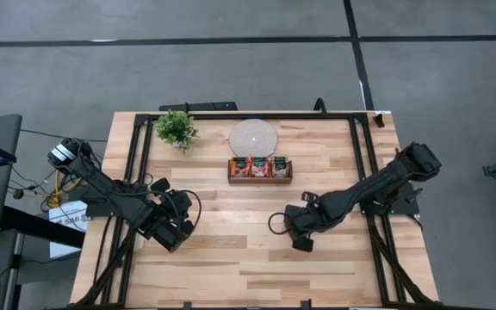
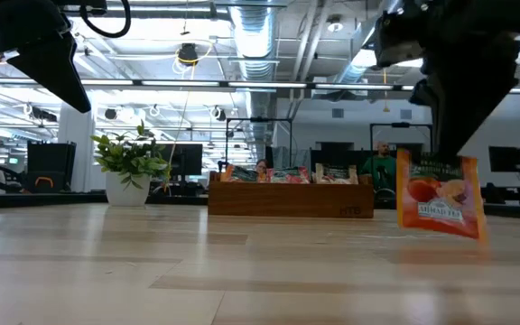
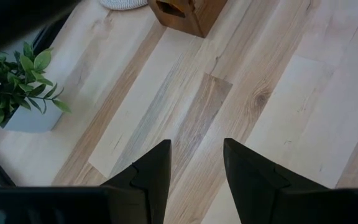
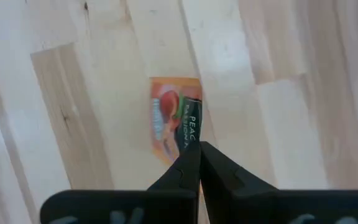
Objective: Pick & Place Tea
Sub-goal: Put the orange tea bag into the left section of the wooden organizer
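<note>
A red-orange tea sachet hangs under my right gripper, which is shut on it over the table's right middle. In the right wrist view the tea sachet shows flat-on ahead of the shut fingertips. More tea sachets stand upright in the brown wooden tray at the far middle. My left gripper stands open above the bare table at the left, with nothing between its fingers. My right gripper pinches the sachet's upper edge between its two fingers, only at their free ends. The fingers come from above, pointing steeply down. The sachet hangs below them, slightly tilted, its lower edge just above the tabletop.
A round white disc lies behind the tray. A small potted plant stands at the far left. A black frame runs along the table's sides and far edge. Bare wood lies between the two arms.
</note>
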{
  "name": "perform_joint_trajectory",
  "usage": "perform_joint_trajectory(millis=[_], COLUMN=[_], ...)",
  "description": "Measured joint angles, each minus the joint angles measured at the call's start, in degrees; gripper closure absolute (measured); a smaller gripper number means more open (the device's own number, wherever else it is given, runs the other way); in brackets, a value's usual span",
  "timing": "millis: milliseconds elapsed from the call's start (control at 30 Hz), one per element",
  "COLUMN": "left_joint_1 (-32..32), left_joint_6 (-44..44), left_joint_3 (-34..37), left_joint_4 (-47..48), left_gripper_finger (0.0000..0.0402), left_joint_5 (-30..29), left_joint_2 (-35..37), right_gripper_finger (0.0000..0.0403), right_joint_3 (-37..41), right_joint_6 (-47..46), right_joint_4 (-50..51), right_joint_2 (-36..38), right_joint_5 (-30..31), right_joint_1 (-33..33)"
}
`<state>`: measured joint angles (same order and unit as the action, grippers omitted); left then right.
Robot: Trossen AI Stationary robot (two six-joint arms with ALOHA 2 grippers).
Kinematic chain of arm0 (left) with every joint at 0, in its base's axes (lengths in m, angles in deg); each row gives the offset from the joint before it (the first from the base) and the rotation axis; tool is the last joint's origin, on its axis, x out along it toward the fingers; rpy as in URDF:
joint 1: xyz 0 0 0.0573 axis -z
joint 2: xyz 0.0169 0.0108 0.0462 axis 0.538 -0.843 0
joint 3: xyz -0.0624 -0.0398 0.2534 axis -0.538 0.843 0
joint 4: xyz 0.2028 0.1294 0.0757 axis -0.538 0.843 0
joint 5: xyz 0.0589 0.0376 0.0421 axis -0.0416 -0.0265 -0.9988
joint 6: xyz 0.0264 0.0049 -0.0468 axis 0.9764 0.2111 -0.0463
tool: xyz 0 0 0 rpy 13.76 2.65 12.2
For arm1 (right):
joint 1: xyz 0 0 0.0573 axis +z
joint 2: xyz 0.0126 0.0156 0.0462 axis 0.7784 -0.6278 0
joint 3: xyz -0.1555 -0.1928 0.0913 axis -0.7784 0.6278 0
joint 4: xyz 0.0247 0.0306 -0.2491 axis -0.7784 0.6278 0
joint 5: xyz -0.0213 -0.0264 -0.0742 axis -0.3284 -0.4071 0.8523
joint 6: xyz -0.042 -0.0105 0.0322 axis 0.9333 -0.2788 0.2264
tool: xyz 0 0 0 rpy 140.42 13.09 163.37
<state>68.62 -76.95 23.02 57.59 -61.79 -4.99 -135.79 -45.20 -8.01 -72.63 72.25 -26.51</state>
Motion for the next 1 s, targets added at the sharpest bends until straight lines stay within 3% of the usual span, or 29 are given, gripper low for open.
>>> perform_joint_trajectory(millis=[300,700,1000], left_joint_1=[-0.35,-6.14,-11.06], left_joint_6=[3.66,24.57,35.99], left_joint_3=[-2.57,-15.22,-17.92], left_joint_4=[-3.56,-12.43,-27.31], left_gripper_finger=[0.0261,0.0261,0.0261], left_joint_5=[0.0,-0.55,-0.38], left_joint_2=[0.02,0.02,0.02], right_gripper_finger=[0.0403,0.0403,0.0403], right_joint_3=[-8.33,-21.59,-28.83], right_joint_6=[7.57,22.66,30.14], right_joint_4=[6.3,5.7,4.78], right_joint_2=[1.43,-3.02,-5.99], right_joint_5=[5.31,5.92,5.7], right_joint_1=[-0.29,-6.64,-10.54])
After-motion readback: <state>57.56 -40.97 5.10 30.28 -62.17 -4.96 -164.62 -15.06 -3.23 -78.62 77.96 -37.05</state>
